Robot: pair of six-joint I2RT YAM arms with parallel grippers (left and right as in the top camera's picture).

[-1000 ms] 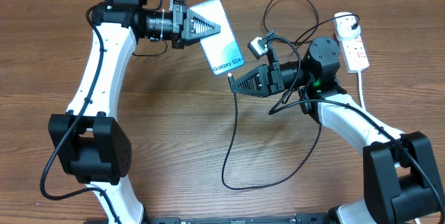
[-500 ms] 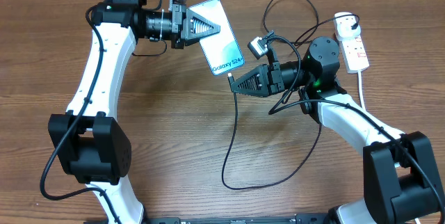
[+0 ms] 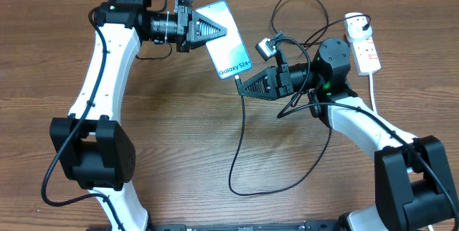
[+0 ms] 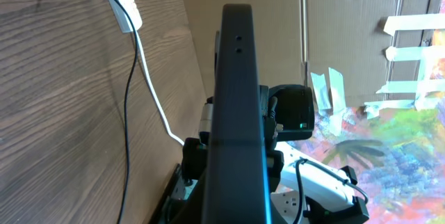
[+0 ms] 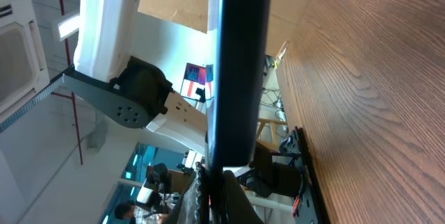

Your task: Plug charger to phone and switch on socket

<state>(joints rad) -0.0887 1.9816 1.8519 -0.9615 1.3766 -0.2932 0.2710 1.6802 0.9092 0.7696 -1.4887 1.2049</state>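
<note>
The phone is lifted above the table with its light blue screen facing up, and my left gripper is shut on its upper part. In the left wrist view the phone shows edge-on as a dark bar. My right gripper is shut on the charger's connector, which meets the phone's lower edge; I cannot tell whether it is seated. From there the charger cable loops down over the table and back up to the right. The white socket lies at the far right with a black plug in it.
The socket's thick white lead runs down the table's right side past my right arm. In the left wrist view the socket and its white lead lie beyond the phone. The right wrist view shows the phone edge-on over bare wood.
</note>
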